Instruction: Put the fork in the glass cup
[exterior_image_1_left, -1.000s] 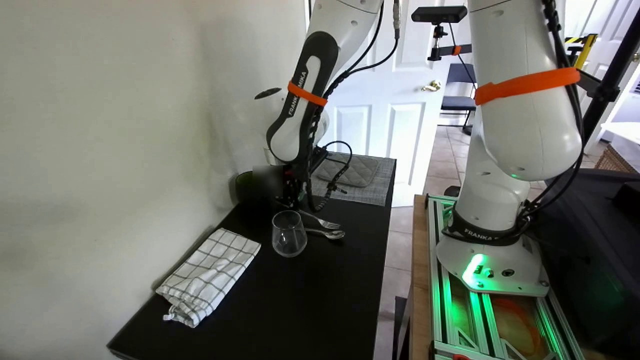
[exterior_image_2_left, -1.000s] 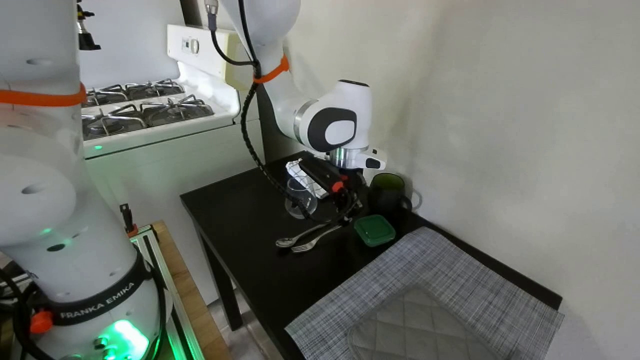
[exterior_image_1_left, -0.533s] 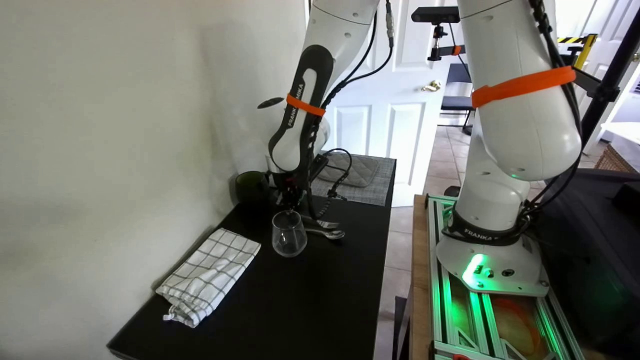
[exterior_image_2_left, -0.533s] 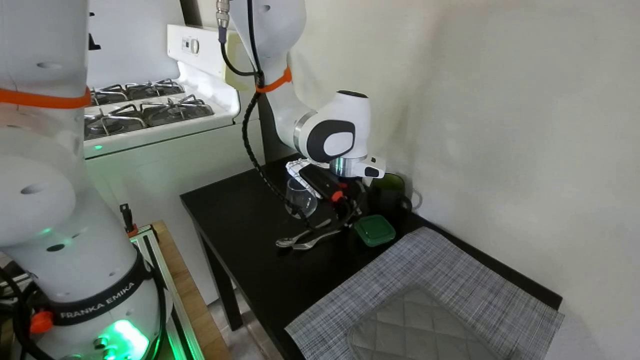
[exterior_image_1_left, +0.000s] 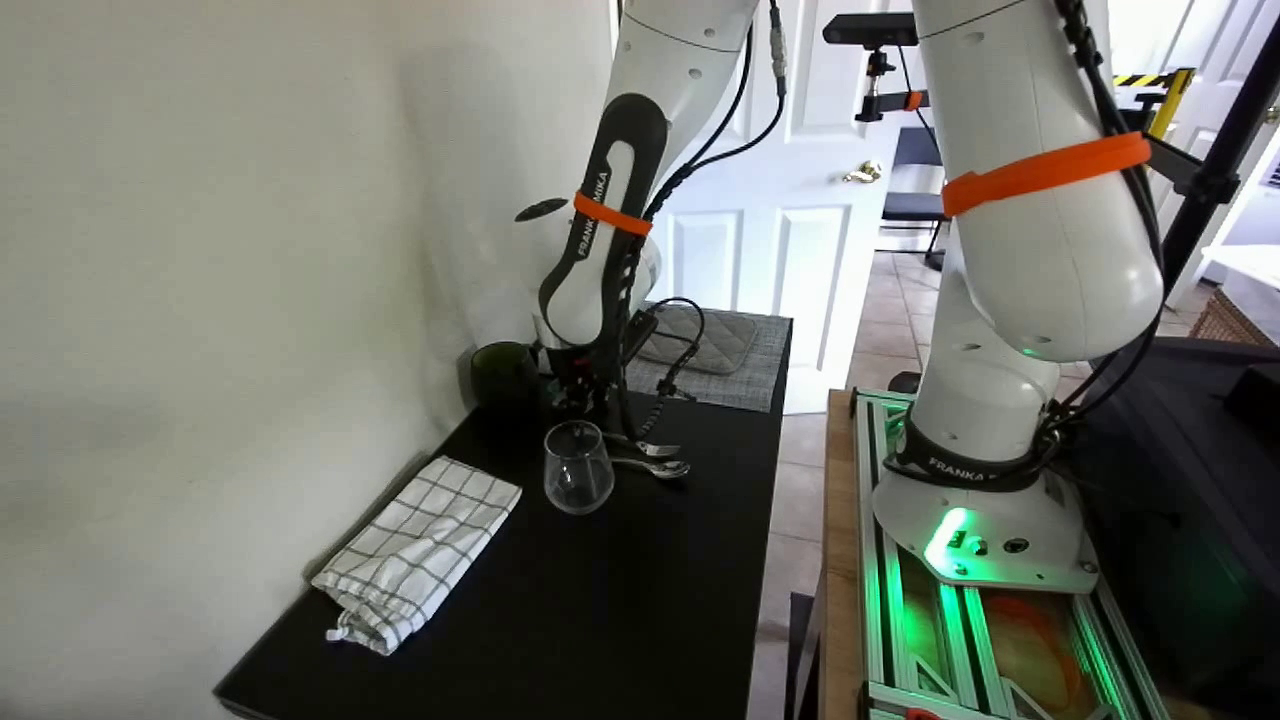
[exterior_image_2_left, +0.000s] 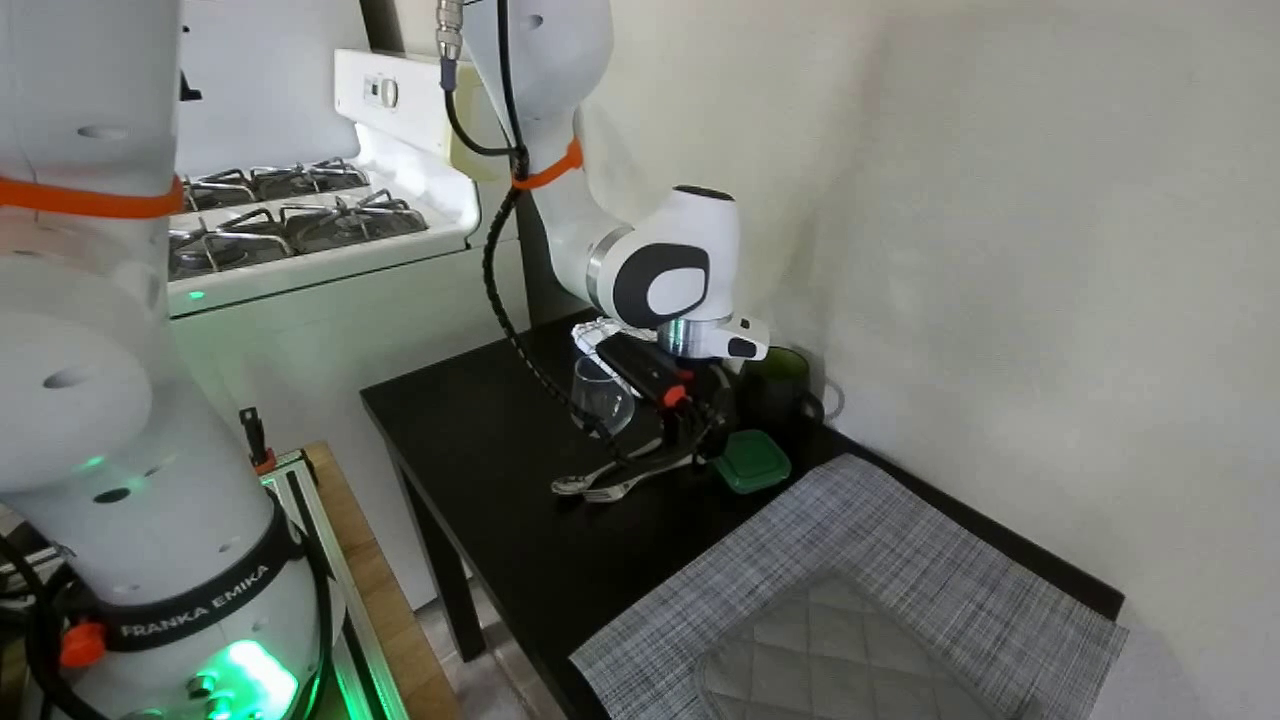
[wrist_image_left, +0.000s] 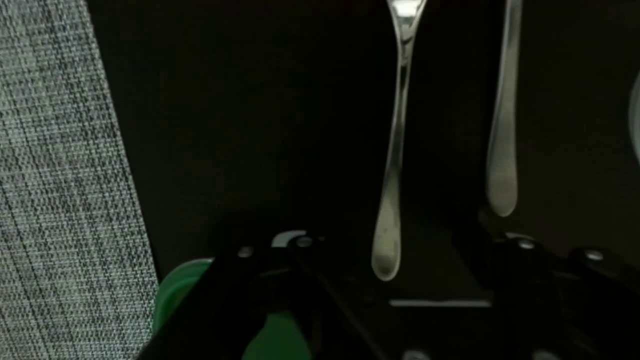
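Observation:
The silver fork (wrist_image_left: 397, 135) lies flat on the dark table, its tines outside the wrist view but visible in both exterior views (exterior_image_2_left: 615, 492). My gripper (wrist_image_left: 400, 235) stands open low over the table, with the end of the fork's handle in the gap between its fingers and neither finger appearing to touch it. In the exterior views the gripper (exterior_image_2_left: 690, 430) is dark and its fingertips are hard to make out. The clear glass cup (exterior_image_1_left: 578, 470) stands upright beside the gripper, with nothing visible inside. Only a sliver of the cup (wrist_image_left: 635, 120) shows at the wrist view's edge.
A spoon (wrist_image_left: 505, 130) lies alongside the fork, its handle end close to a finger. Near the gripper sit a green lidded box (exterior_image_2_left: 750, 460) and a dark green mug (exterior_image_2_left: 775, 390) by the wall. A grey placemat (exterior_image_2_left: 850, 530) and a checked cloth (exterior_image_1_left: 425, 545) lie farther off.
The arm has come down toward the table, mostly in the earlier half second, and the gripper has opened. Cup, box and mug stay where they were.

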